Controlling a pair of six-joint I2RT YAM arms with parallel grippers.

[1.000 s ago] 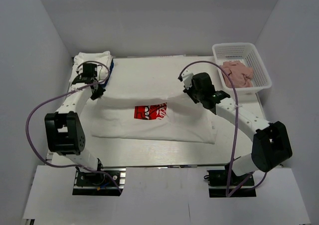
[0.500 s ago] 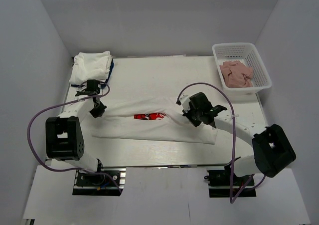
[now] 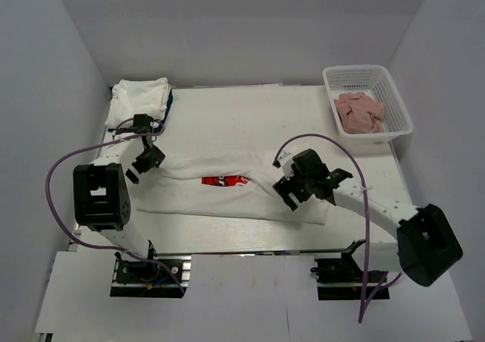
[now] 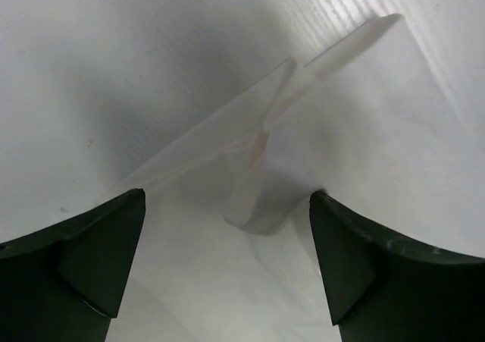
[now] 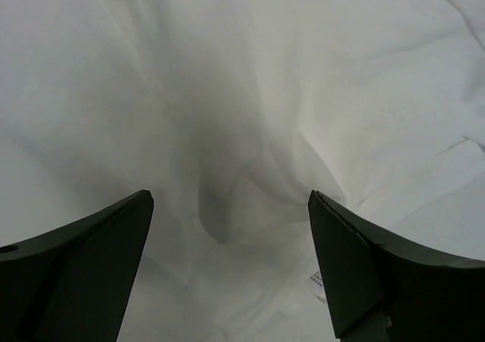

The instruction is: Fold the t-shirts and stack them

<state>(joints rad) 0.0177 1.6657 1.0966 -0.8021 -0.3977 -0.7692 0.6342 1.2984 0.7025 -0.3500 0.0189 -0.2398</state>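
Observation:
A white t-shirt point(image 3: 227, 198) lies folded over on itself across the table front, a sliver of its red chest print point(image 3: 225, 180) showing at the fold. My left gripper point(image 3: 139, 165) hangs open over the shirt's left end, white cloth point(image 4: 250, 205) loose between its fingers. Over the right end of the fold my right gripper point(image 3: 291, 192) is open too, with rumpled fabric point(image 5: 227, 205) beneath it and nothing held. A folded white t-shirt bundle point(image 3: 139, 99) sits at the back left corner.
A white basket point(image 3: 394, 92) with pink cloths point(image 3: 361, 113) stands at the back right. Purple cables loop off both arms. The table's right edge runs just past the right arm.
Both grippers carried the shirt's far edge toward the front, folding it over the red print, then opened and let go. The print is now mostly covered.

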